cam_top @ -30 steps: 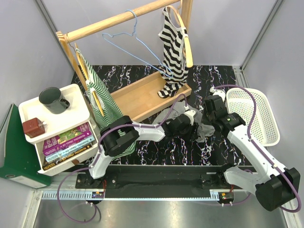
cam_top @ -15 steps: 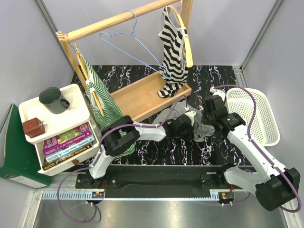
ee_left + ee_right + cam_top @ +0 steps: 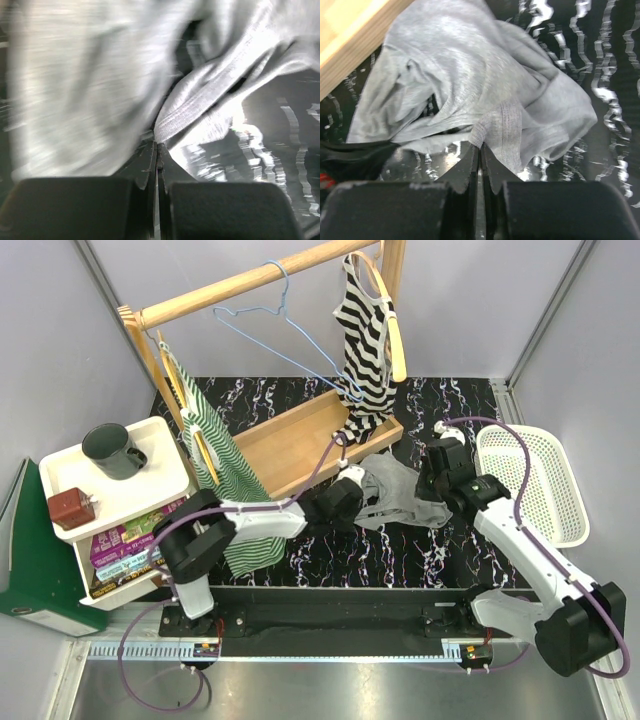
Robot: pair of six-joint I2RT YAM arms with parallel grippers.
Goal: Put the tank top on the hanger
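Note:
The grey tank top [image 3: 395, 495] lies crumpled on the black marbled table between my two grippers. On its left edge my left gripper [image 3: 350, 496] is shut, and in the left wrist view a fold of grey knit [image 3: 200, 107] runs straight out of the closed tips [image 3: 157, 145]. My right gripper [image 3: 433, 486] is shut on the right side; the right wrist view shows a ribbed hem [image 3: 505, 130] pinched at the tips [image 3: 480, 146]. The light-blue wire hanger [image 3: 290, 335] hangs bare on the wooden rail [image 3: 230, 285], behind the top.
A black-and-white striped top [image 3: 365, 340] and a green-and-white striped top [image 3: 215, 455] hang on wooden hangers. The rack's wooden base [image 3: 290, 440] sits just behind the tank top. A white basket [image 3: 535, 480] stands right; a white shelf [image 3: 150, 490] with a mug [image 3: 113, 450] stands left.
My left gripper has shut on the tank top and moved left, drawing the bunched fabric out flatter and wider. The left arm's elbow swung left. The right gripper has held its grip almost in place.

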